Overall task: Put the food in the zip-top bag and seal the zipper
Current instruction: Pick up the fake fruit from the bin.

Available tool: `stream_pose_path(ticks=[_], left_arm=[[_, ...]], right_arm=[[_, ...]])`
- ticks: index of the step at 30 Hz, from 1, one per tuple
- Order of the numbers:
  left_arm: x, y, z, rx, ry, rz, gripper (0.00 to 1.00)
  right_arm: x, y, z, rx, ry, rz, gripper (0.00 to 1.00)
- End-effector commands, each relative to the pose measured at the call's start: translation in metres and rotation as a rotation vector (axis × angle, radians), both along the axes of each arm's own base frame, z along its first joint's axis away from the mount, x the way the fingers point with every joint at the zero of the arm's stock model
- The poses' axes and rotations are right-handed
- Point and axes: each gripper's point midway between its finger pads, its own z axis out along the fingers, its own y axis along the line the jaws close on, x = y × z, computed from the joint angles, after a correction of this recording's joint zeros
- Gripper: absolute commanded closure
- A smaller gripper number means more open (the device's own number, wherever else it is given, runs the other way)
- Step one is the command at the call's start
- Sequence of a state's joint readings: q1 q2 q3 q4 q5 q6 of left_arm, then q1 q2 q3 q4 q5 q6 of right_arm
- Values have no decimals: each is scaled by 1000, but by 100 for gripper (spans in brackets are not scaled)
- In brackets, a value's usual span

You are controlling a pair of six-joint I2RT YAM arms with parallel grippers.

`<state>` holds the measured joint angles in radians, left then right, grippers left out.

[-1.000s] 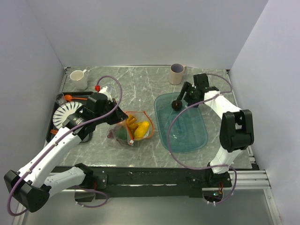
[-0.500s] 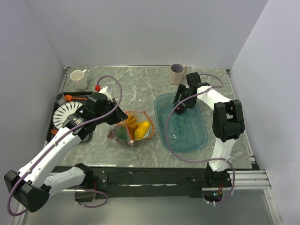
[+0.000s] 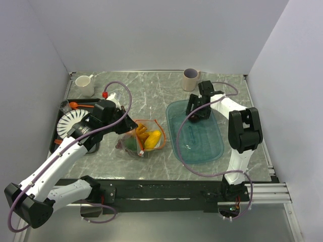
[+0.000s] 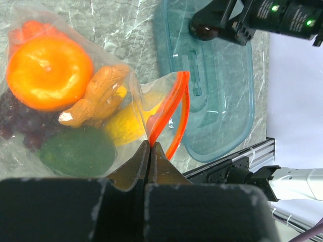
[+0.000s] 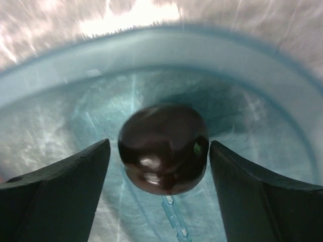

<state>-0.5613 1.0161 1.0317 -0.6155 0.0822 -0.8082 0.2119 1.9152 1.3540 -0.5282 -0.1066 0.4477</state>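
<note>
Now the zip-top bag point(image 3: 143, 137) opens toward the teal tray point(image 3: 202, 146), with the left gripper point(image 4: 150, 151) clamped on its rim. The right gripper point(image 5: 159, 147) gapes around a dark round fruit point(image 5: 164, 156).

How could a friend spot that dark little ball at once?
Find the translucent teal plastic tray on the right. At its far end, between the open fingers of the right gripper, lies a glossy, near-black round toy fruit. It sits alone; the other fruits are in a clear bag.

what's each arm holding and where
Left gripper: clear plastic zip-top bag, pinched at its mouth beside the orange-red zipper strip. Right gripper: nothing; open jaws flank a dark round fruit.
</note>
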Motion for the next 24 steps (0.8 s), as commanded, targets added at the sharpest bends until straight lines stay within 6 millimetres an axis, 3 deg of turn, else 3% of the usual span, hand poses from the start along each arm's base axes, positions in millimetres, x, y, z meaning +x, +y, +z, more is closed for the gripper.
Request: stream_pose_path(ticks=[1,5,14,17,22,24], left_arm=[[1,-2,21,-44,-55,-1,99],[0,-3,22,-51,-58,-8,99],[-1,0,24,-47,-62,-2,99],[-1,-1,23,-49,-61,-2,99],[0,-2,19,-47,-55,-7,99],[0,-4,19,-50,-55,-11,99]], right_arm=[[-2,4,9,-17,-17,28,13],[-1,1,3,-54,-10,19,16],[-1,0,12,-50,-29,3,63],[-6,4,30,-17,-74,18,76],[-29,24,66,29,-132,107,78],[-45,49,84,68,-175,185,78]])
